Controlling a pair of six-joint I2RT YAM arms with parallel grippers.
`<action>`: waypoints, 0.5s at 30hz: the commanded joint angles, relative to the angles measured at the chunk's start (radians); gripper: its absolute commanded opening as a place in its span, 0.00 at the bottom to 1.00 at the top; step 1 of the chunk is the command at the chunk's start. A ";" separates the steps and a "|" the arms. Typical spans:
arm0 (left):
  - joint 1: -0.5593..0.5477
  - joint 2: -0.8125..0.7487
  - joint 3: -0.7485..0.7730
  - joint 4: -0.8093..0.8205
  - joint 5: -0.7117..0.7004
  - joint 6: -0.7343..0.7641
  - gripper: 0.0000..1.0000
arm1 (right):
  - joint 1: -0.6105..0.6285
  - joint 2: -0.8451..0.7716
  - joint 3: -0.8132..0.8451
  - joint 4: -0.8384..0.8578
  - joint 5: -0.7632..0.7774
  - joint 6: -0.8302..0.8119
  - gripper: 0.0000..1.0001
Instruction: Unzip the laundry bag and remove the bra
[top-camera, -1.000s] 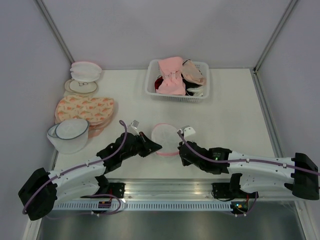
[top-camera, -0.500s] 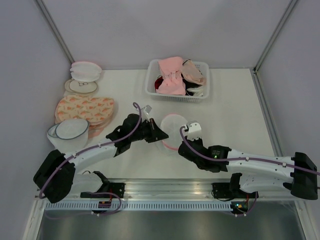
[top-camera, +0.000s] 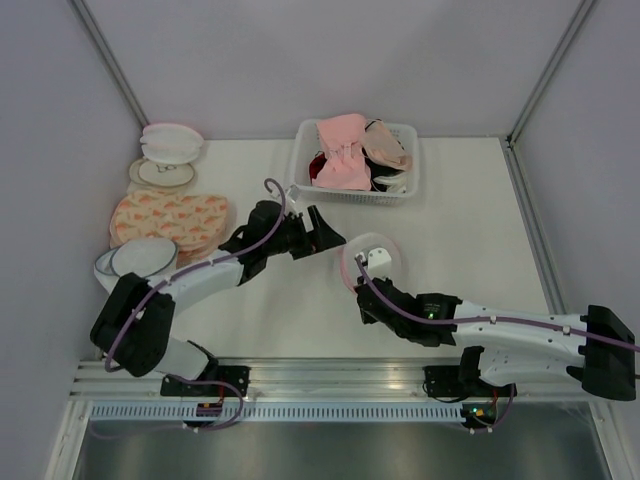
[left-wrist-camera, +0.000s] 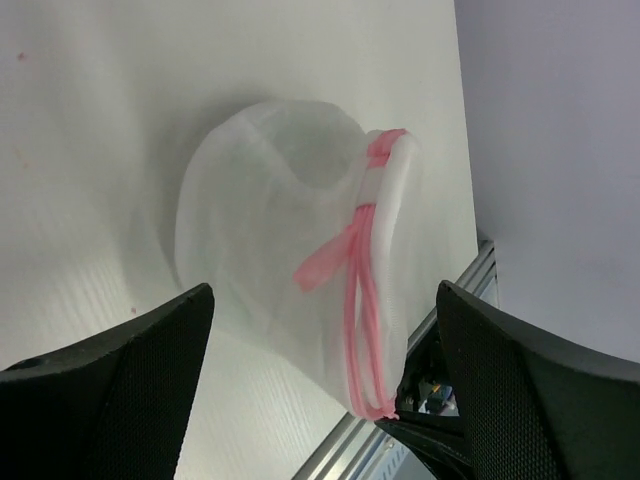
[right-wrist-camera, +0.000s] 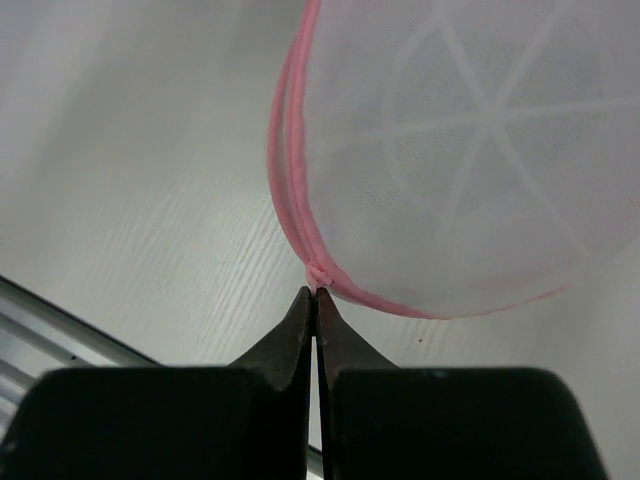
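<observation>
Right wrist: right hand (right-wrist-camera: 316, 300) pinches the laundry bag (right-wrist-camera: 440, 150) by its pink trim (right-wrist-camera: 288, 190) (possibly the zipper pull). Left hand (left-wrist-camera: 322, 295) gapes alongside.

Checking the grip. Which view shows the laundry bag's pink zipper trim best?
Right wrist: the pink zipper trim runs close-up into the shut right gripper. Left wrist shows it edge-on around the laundry bag. Top external shows only a pink rim, partly covered by the right gripper.
</observation>
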 joint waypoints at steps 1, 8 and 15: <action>-0.003 -0.173 -0.110 -0.062 -0.120 -0.067 0.95 | 0.003 -0.012 -0.021 0.141 -0.111 -0.042 0.01; -0.071 -0.322 -0.326 0.041 -0.059 -0.223 0.95 | 0.001 -0.009 -0.055 0.312 -0.245 -0.100 0.00; -0.157 -0.284 -0.342 0.119 -0.056 -0.301 0.90 | 0.001 0.014 -0.053 0.354 -0.275 -0.103 0.00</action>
